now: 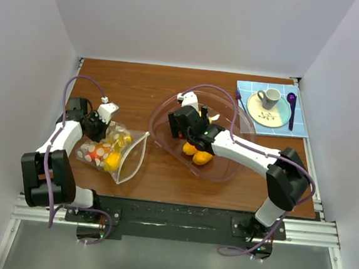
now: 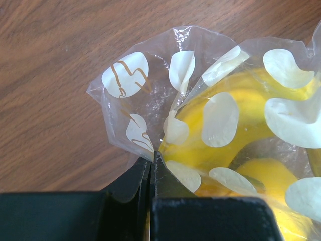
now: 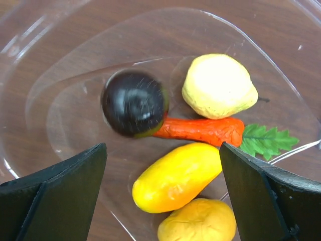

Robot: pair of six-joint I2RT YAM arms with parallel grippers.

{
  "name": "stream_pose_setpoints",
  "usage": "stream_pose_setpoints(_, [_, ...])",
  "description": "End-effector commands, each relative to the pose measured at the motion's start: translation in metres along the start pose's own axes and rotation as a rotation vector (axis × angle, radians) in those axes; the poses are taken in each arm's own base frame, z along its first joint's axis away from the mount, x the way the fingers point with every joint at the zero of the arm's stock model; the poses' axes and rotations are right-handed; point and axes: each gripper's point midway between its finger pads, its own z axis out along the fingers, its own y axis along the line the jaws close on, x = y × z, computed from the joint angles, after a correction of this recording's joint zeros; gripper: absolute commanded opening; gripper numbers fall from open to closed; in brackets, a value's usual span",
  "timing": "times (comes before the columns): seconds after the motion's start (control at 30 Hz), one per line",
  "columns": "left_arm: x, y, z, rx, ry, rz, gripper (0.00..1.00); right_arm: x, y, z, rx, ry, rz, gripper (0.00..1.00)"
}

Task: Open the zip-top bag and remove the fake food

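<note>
Left gripper point(image 2: 152, 161) jaws clamp the clear spotted zip-top bag point(image 1: 129, 156) left of the pink-tinted transparent bowl point(image 1: 224, 170); right gripper point(image 3: 163, 163) jaws gape wide over a blurred dark ball point(image 3: 134, 103), perhaps fruit, inside.

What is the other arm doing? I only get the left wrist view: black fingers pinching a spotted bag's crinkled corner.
Observer: The right gripper hangs wide open over a clear bowl, holding nothing.
Visitor: Is anything in that bowl?
Observer: Five toy pieces: a carrot, a pale yellow piece, two yellow-orange pieces and a dark round piece that looks blurred.
</note>
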Motion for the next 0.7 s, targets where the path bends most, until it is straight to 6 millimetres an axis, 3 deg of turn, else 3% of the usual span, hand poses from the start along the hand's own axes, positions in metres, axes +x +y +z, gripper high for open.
stream_pose_setpoints(0.0, [-0.009, 0.001, -0.005, -0.002, -0.037, 0.027, 0.00, -0.059, 0.034, -0.053, -0.104, -0.204, -0.022, 0.99])
stream_pose_setpoints(0.03, [-0.010, 0.002, -0.005, -0.003, -0.038, 0.024, 0.00, -0.056, 0.058, -0.070, -0.159, -0.227, -0.076, 0.99])
stream_pose_setpoints(0.1, [-0.010, 0.003, -0.002, -0.001, -0.034, 0.018, 0.00, -0.052, 0.083, -0.086, -0.225, -0.242, -0.114, 0.94])
stream_pose_setpoints(0.13, [-0.010, 0.004, -0.001, -0.001, -0.032, 0.016, 0.00, -0.045, 0.105, -0.101, -0.282, -0.252, -0.138, 0.86])
stream_pose_setpoints(0.2, [-0.009, 0.005, 0.001, -0.003, -0.026, 0.007, 0.00, -0.030, 0.126, -0.109, -0.338, -0.256, -0.160, 0.77])
stream_pose_setpoints(0.23, [-0.010, 0.005, 0.001, -0.005, -0.029, 0.005, 0.00, -0.025, 0.141, -0.118, -0.379, -0.271, -0.153, 0.66])
stream_pose_setpoints(0.27, [-0.009, 0.006, 0.002, -0.006, -0.028, 0.003, 0.00, -0.010, 0.152, -0.114, -0.406, -0.248, -0.173, 0.62])
stream_pose_setpoints(0.37, [-0.010, 0.006, 0.002, -0.004, -0.028, -0.002, 0.00, 0.006, 0.179, -0.114, -0.472, -0.230, -0.181, 0.49])
stream_pose_setpoints(0.5, [-0.012, 0.007, -0.001, -0.013, -0.031, 0.003, 0.00, 0.031, 0.207, -0.093, -0.491, -0.188, -0.215, 0.47])
stream_pose_setpoints(0.57, [-0.013, 0.007, -0.001, -0.014, -0.033, 0.007, 0.00, 0.029, 0.216, -0.087, -0.493, -0.190, -0.219, 0.48])
stream_pose_setpoints(0.63, [-0.014, 0.008, -0.003, -0.016, -0.038, 0.008, 0.00, 0.040, 0.227, -0.075, -0.490, -0.169, -0.256, 0.51])
stream_pose_setpoints(0.67, [-0.014, 0.007, -0.003, -0.012, -0.037, 0.006, 0.00, 0.034, 0.234, -0.075, -0.495, -0.178, -0.252, 0.52])
